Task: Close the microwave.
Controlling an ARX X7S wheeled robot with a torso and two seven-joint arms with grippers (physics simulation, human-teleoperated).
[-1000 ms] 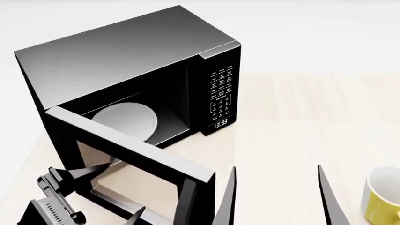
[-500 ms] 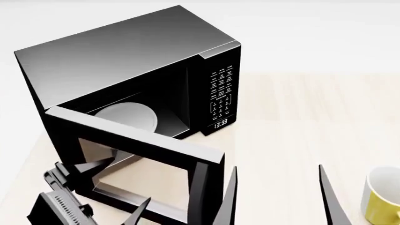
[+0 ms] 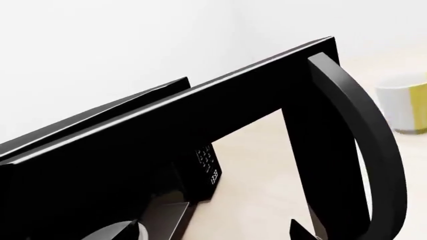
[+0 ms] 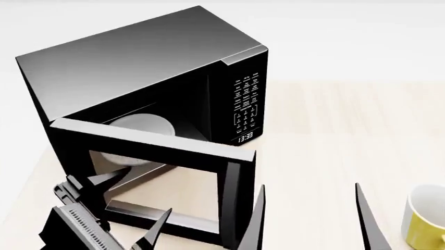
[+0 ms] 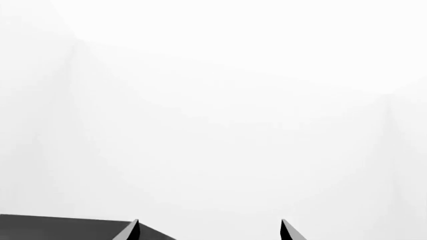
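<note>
The microwave [image 4: 149,73] is being shown in the upper left of the head view, standing on the pale wooden counter [image 4: 334,130], with its tinted glass door [image 4: 156,179] being held partly open and angled out toward the lower middle of the frame. The left tool [image 4: 128,208] is being seen at the lower left, right against the outer face of that door; one dark finger [image 4: 156,232] is being shown just below the door's lower edge, and whether the tool is spread or closed cannot be told. In the left wrist view the door's curved black handle [image 3: 363,135] is being shown at the right of the frame. The white turntable plate [image 4: 143,127] is being glimpsed inside the cavity, behind the door. On the keypad panel [image 4: 247,101] white lettering is being shown, too small to be read, and below it the clock display [image 4: 245,138] is reading 13:33. The right tool [image 4: 309,219] is being held at the lower right, well apart from the microwave, its two fingers spread wide with nothing between them. A yellow and white mug [image 4: 424,219] is being shown at the right edge.
</note>
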